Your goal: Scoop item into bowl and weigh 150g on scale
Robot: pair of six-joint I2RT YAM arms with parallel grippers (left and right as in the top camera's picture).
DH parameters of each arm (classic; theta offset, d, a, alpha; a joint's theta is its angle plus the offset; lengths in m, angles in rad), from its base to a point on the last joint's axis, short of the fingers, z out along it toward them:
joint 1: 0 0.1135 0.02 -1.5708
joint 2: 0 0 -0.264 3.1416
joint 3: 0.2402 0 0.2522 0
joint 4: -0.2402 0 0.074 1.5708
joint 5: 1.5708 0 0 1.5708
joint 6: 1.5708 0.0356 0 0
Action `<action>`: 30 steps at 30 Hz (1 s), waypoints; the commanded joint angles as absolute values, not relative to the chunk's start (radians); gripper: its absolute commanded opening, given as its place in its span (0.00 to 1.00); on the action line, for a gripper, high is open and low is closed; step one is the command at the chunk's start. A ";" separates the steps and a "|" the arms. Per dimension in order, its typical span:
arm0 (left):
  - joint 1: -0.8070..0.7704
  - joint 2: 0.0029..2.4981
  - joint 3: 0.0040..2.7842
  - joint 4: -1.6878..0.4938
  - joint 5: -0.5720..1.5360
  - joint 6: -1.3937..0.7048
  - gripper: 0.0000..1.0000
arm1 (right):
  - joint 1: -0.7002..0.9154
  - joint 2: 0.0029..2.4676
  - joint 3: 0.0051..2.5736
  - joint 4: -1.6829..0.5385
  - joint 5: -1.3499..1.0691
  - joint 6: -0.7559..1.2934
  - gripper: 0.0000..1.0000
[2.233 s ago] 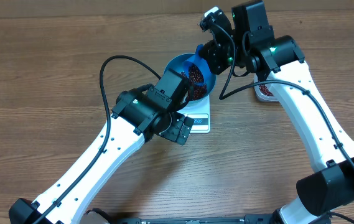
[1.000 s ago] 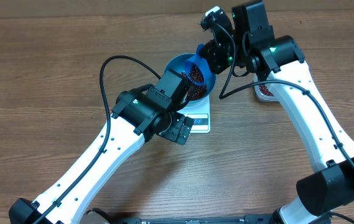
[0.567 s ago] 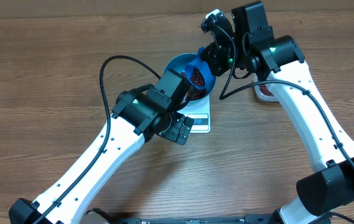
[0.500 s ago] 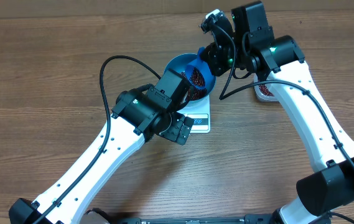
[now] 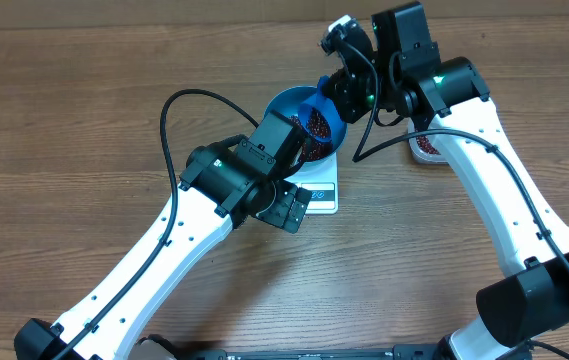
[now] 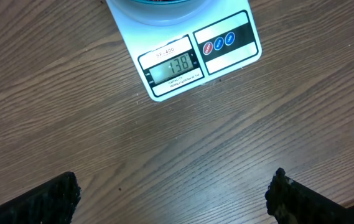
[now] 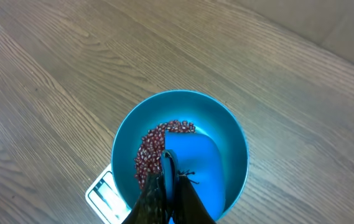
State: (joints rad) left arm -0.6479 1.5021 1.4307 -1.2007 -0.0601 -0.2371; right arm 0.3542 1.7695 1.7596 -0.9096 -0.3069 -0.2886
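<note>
Blue bowl (image 7: pixel 234 144) sits on the white scale (image 6: pixel 225 61), a little behind the table's (image 6: pixel 89 137) middle when seen from above, and the dark red beans (image 7: pixel 152 152) lie heaped against one side of its floor. The scale's display (image 6: pixel 172 64) reads 138 and faces the left arm.

The right gripper (image 7: pixel 167 186) hangs over the bowl with its fingers pressed tight together on the handle of a small blue scoop (image 7: pixel 192 165). The scoop's cup is down inside the bowl, beside the beans and touching the edge of the heap; whether any beans remain in the cup I cannot tell. The left gripper (image 6: pixel 173 199) hovers above bare wood just in front of the scale, its two fingers spread as wide as they go and holding nothing. From overhead, that arm's forearm crosses the near rim of the bowl and hides part of it.

Behind the right arm's white link, a clear tub (image 5: pixel 424 147) with more beans shows only in part.

Compared with the moments before, very little differs. The bowl, the scale and the left arm lie exactly where they did. Only the right wrist has shifted by a hair at its top end, while the scoop stays in the bowl at the same spot.
</note>
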 commanded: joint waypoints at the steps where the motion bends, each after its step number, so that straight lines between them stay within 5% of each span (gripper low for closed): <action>1: -0.648 1.498 1.450 -1.200 -0.066 -0.244 1.00 | 0.358 1.737 1.782 -0.883 -0.303 -0.266 0.04; 30: -0.648 1.498 1.450 -1.200 -0.066 -0.244 0.99 | 0.364 1.737 1.782 -0.877 -0.331 -0.258 0.04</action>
